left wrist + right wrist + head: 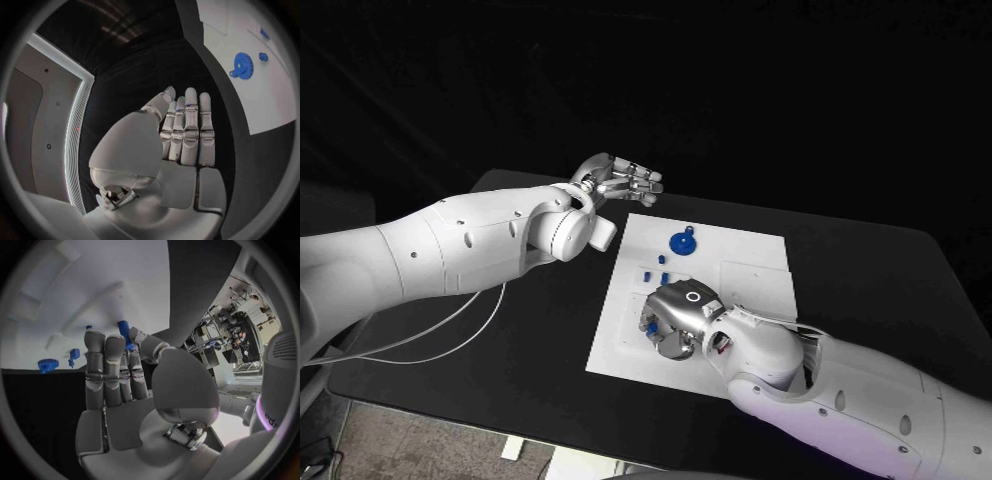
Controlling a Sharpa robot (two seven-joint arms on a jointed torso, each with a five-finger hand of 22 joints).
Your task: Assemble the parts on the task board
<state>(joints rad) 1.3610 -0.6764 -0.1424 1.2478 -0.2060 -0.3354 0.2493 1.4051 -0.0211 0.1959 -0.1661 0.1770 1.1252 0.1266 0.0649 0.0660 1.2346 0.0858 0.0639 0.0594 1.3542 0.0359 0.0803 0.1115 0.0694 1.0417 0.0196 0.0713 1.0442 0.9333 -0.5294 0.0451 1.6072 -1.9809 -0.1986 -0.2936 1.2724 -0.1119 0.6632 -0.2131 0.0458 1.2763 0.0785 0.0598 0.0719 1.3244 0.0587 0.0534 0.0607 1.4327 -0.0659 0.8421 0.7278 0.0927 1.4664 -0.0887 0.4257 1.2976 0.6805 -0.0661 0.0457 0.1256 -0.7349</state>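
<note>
Right robot hand hovers low over the near part of the white task board, pinching a small blue peg between thumb and fingertips. Left robot hand is off the board's far-left corner above bare black desk, fingers straight, together, holding nothing. A blue gear lies on the board's far part, with open white board to its right.

Board mid-table; gear on its far part, left hand beyond the far-left corner, right hand over its near part.
</note>
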